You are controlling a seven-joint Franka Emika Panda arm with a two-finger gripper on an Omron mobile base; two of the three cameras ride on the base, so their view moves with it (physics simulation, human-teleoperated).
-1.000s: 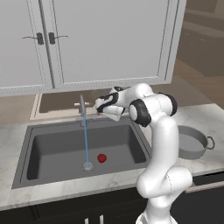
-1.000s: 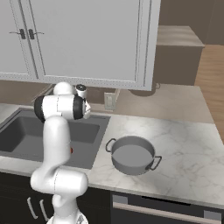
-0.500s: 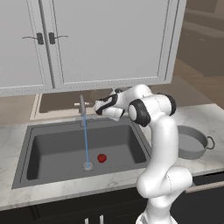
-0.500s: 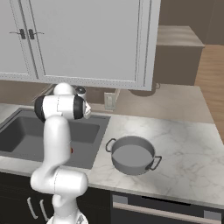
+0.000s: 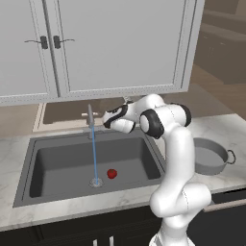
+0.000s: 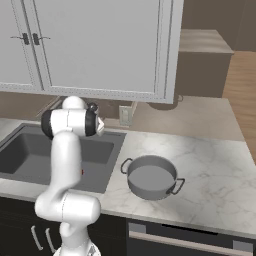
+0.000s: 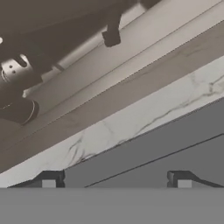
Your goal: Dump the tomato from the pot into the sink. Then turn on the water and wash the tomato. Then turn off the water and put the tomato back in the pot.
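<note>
The tomato (image 5: pixel 112 173) lies on the floor of the sink (image 5: pixel 57 163), just right of the round drain (image 5: pixel 96 182). A thin blue stream of water (image 5: pixel 94 153) falls from the faucet (image 5: pixel 90 120) onto the drain. My gripper (image 5: pixel 106 120) hovers at the sink's back rim, just right of the faucet and apart from it. In the hand view a dim reflection of my hand sits upper left, and the gripper (image 7: pixel 113 180) is open with nothing between its fingertips (image 7: pixel 48 180). The grey pot (image 5: pixel 209 156) stands upright on the counter right of the sink, also seen as pot (image 6: pixel 150 176).
White wall cabinets (image 5: pixel 96 48) hang above the sink. Marble counter (image 6: pixel 210 165) stretches right of the pot. A wall outlet (image 6: pixel 124 115) sits on the backsplash. The sink basin (image 6: pixel 25 155) lies behind my arm in the right base view.
The hand has crept slightly left toward the faucet. The water keeps running and the tomato has not moved.
</note>
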